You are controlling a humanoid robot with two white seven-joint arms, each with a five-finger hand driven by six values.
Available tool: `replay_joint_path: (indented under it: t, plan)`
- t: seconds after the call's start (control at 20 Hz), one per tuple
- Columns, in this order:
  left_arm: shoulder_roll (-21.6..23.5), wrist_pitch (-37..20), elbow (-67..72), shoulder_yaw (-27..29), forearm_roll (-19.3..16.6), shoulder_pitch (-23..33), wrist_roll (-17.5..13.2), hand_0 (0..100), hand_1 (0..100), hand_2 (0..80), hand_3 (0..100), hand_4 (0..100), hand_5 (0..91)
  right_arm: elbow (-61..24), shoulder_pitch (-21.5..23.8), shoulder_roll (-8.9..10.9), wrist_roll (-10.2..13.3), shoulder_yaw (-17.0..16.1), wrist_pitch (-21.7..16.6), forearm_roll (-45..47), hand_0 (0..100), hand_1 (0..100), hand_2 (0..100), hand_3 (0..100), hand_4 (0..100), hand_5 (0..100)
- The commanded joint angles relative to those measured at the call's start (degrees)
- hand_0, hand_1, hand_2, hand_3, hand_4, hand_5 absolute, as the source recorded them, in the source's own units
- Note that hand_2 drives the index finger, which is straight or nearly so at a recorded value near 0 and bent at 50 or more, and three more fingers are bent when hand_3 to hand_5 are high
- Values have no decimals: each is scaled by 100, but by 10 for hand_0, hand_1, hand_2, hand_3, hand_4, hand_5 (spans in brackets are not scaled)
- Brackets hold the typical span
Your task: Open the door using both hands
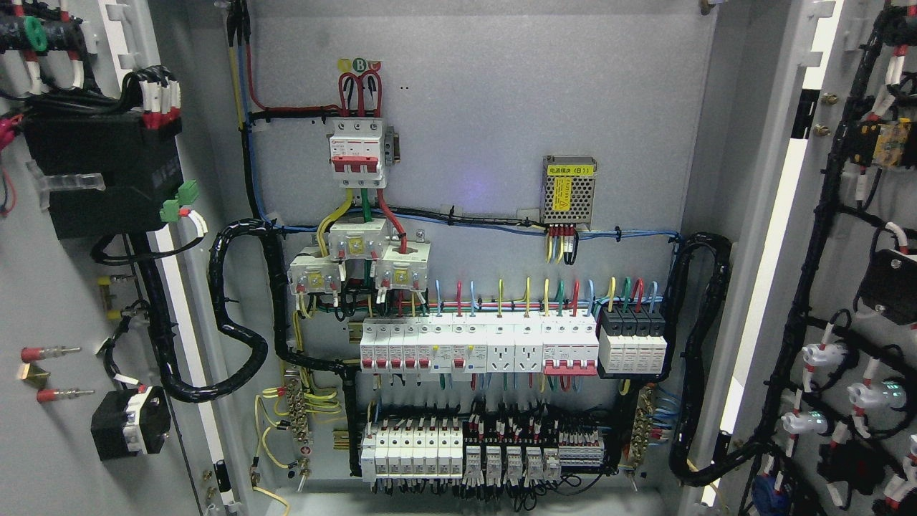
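The left door (50, 301) of the electrical cabinet stands swung wide open at the picture's left edge, its grey inner face turned to the camera. On it sit a black box (100, 175) with red-and-white sleeved wires on top, a green connector (179, 201) at its lower right, and lower down a small black component (129, 423) with two red-tipped studs just to its left. A thick black spiral-wrapped cable loom (236, 344) loops from this door into the cabinet.

Inside, on the grey back panel (501, 93), a three-pole main breaker (356, 154) with red toggles sits upper left of centre, fed by red wires from above. Below it are three white current transformers (358, 261). To the right, a perforated metal power supply (569, 190) carries a yellow label. Further down, a long row of white miniature breakers (476, 347) runs across, ending in a black-topped four-pole block (632, 340). Under that is a second row of breakers and relays (473, 451).

A second black loom (698, 358) curves from the cabinet's right side to the right door (845, 287), which is also fully open, showing black wiring and the backs of white indicator lamps (824, 358).

No hand or arm of the robot appears in the view, so neither hand's fingers or hold can be told.
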State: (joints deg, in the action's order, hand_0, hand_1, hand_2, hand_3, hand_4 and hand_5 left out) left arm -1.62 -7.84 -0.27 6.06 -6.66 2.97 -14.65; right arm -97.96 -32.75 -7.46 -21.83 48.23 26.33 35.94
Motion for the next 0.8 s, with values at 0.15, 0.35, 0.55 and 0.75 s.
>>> replay_joint_path:
  t: [0.15, 0.35, 0.55, 0.75]
  plan:
    - [-41, -331, -2302, -359, -11, 1017, -12, 120, 389, 0, 0, 0, 0, 155, 391, 235, 65, -839, -40, -649, 120, 389, 0, 0, 0, 0]
    - [371, -420, -5399, -1105, 173, 2056, -82, 120, 389, 0, 0, 0, 0, 32, 874, 753, 74, -1474, -811, -904, 120, 389, 0, 0, 0, 0]
    - [1214, -542, -7773, -1950, 806, 2646, -100, 120, 389, 0, 0, 0, 0, -179, 1682, 1394, 74, -1668, -2418, -931, 120, 389, 0, 0, 0, 0]
    - [1830, -1603, -9024, -1995, 903, 2744, -100, 120, 389, 0, 0, 0, 0, -469, 2307, 2027, 74, -1755, -3563, -931, 120, 389, 0, 0, 0, 0]
